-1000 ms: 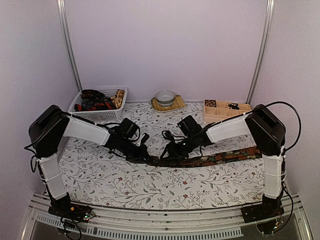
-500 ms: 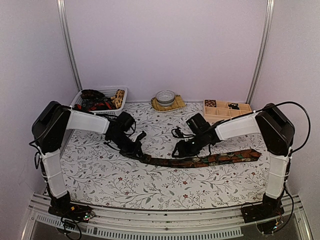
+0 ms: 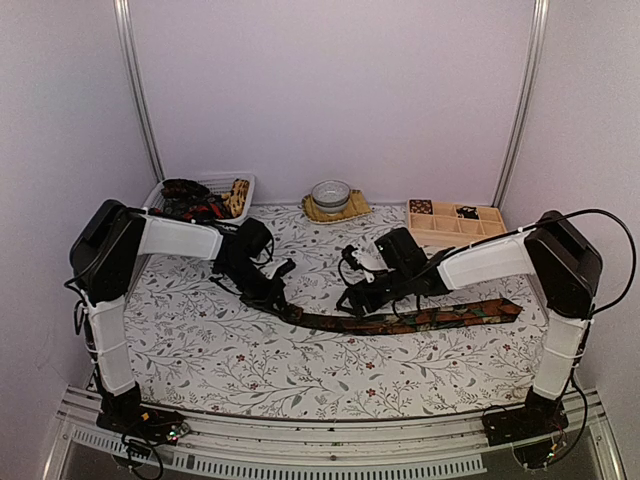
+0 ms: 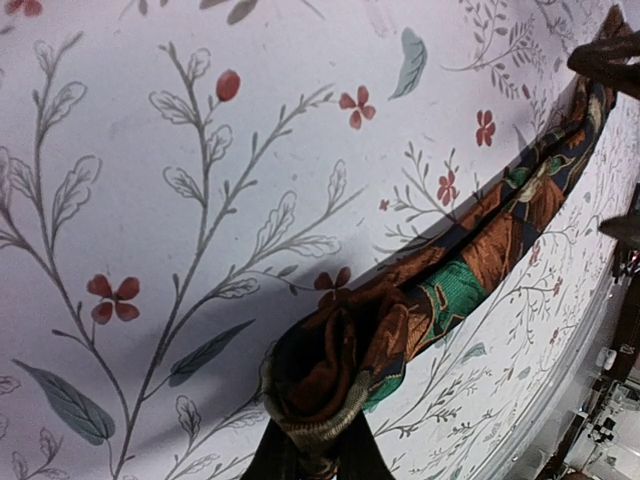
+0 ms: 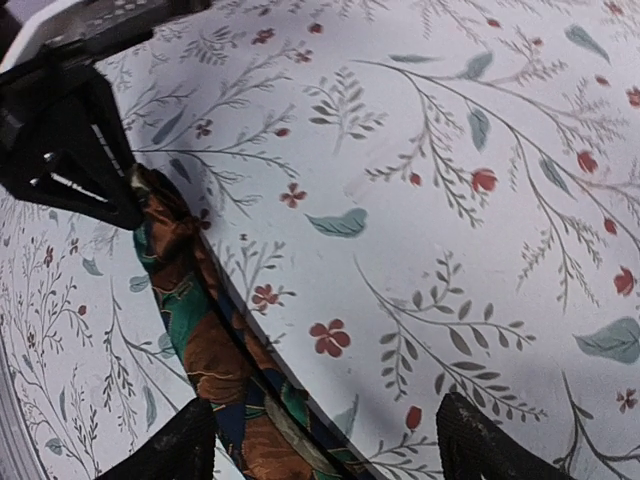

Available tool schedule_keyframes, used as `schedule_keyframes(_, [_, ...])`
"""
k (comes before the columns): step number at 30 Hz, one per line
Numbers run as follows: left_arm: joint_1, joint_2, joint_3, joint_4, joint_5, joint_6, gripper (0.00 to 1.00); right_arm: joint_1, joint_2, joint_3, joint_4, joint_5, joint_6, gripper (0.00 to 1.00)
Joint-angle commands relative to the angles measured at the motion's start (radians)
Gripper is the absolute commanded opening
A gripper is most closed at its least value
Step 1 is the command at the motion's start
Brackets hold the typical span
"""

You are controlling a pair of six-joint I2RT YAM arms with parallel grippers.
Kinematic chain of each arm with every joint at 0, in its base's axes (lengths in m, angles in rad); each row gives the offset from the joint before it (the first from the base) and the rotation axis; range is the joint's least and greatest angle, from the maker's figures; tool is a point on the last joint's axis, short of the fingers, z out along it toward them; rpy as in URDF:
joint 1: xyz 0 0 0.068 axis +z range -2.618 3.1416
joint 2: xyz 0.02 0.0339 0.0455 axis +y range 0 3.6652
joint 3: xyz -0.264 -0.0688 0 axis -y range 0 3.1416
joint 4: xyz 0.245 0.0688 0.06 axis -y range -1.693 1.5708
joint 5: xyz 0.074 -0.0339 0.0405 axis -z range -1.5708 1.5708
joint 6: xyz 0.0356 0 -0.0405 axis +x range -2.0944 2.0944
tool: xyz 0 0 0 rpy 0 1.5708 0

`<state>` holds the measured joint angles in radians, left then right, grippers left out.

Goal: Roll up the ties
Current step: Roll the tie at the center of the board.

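A dark tie with a brown, green and blue pattern lies stretched across the floral cloth. My left gripper is shut on its left end, where the fabric is bunched into a small roll. My right gripper is open just above the tie near its middle. In the right wrist view the tie runs beside the left fingertip, and my left gripper shows at the upper left. More ties fill the white basket at the back left.
A glass bowl on a yellow mat stands at the back centre. A wooden compartment box holding small rolled items stands at the back right. Metal rails run along the near edge.
The left gripper has pulled the tie's end back and left a little. The right arm has shifted right and its gripper has risen off the tie. The tie lies straighter.
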<state>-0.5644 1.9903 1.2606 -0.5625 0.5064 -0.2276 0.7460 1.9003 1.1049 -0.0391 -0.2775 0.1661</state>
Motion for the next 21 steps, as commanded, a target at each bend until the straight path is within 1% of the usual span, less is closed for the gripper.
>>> schedule_keyframes(1, [0.015, 0.005, 0.024, -0.047, -0.034, 0.038, 0.0, 0.058, -0.126, -0.08, 0.285, -0.028, -0.193, 0.82])
schedule_keyframes(3, [0.015, 0.0, 0.024, -0.05, -0.035, 0.045, 0.0, 0.077, -0.122, -0.124, 0.394, -0.063, -0.243, 0.88])
schedule_keyframes(5, [0.015, -0.006, 0.022, -0.048, -0.035, 0.051, 0.0, 0.102, -0.109, -0.143, 0.467, -0.076, -0.293, 0.97])
schedule_keyframes(6, [0.016, -0.007, 0.021, -0.048, -0.033, 0.053, 0.0, 0.113, -0.097, -0.14, 0.482, -0.074, -0.307, 0.98])
schedule_keyframes(11, [0.016, 0.01, 0.022, -0.06, -0.035, 0.052, 0.0, 0.151, -0.02, -0.083, 0.469, -0.042, -0.362, 0.99])
schedule_keyframes(13, [0.016, 0.011, 0.012, -0.052, -0.01, 0.054, 0.0, 0.163, 0.001, -0.072, 0.478, -0.028, -0.375, 0.99])
schedule_keyframes(18, [0.008, -0.01, 0.008, -0.054, -0.006, 0.073, 0.0, 0.195, 0.045, -0.022, 0.42, 0.018, -0.414, 0.99])
schedule_keyframes(21, [0.008, -0.012, 0.03, -0.085, -0.013, 0.099, 0.0, 0.206, 0.048, -0.01, 0.376, 0.062, -0.427, 0.99])
